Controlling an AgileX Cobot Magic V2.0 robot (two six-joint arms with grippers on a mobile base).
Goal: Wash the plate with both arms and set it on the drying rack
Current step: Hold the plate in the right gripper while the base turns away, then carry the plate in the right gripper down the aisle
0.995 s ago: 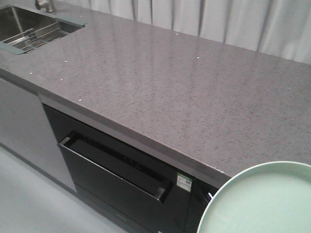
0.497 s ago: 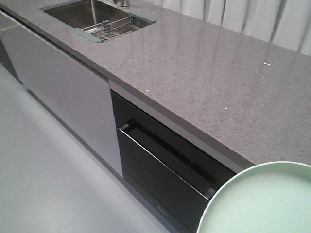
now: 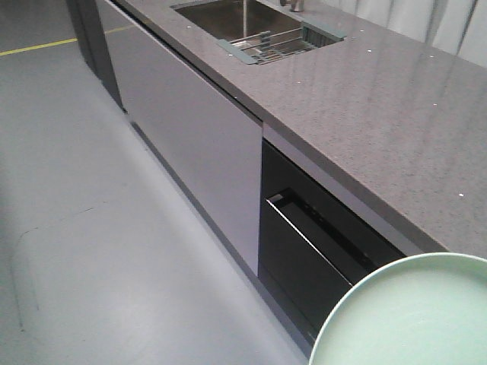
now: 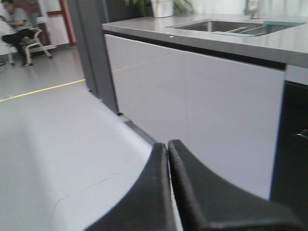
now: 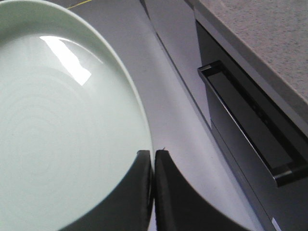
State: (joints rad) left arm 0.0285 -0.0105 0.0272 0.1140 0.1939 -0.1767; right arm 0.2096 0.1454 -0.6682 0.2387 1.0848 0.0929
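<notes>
The pale mint-green plate fills the lower right corner of the front view and the left half of the right wrist view. My right gripper is shut on its rim, with the black fingers pinching the edge. My left gripper is shut with nothing between its fingers and hangs in front of the grey cabinet face. The drying rack, steel wires with grey-green end bars, lies across the sink at the far end of the counter. It also shows small in the left wrist view.
A speckled grey counter runs along the right. Below it are a pale cabinet front and a black drawer with a bar handle. Grey floor lies to the left. A dark pillar and a seated person are farther off.
The view has travelled left along the counter, so the sink and rack have shifted from the top left to the top middle. The plate stays in the lower right corner.
</notes>
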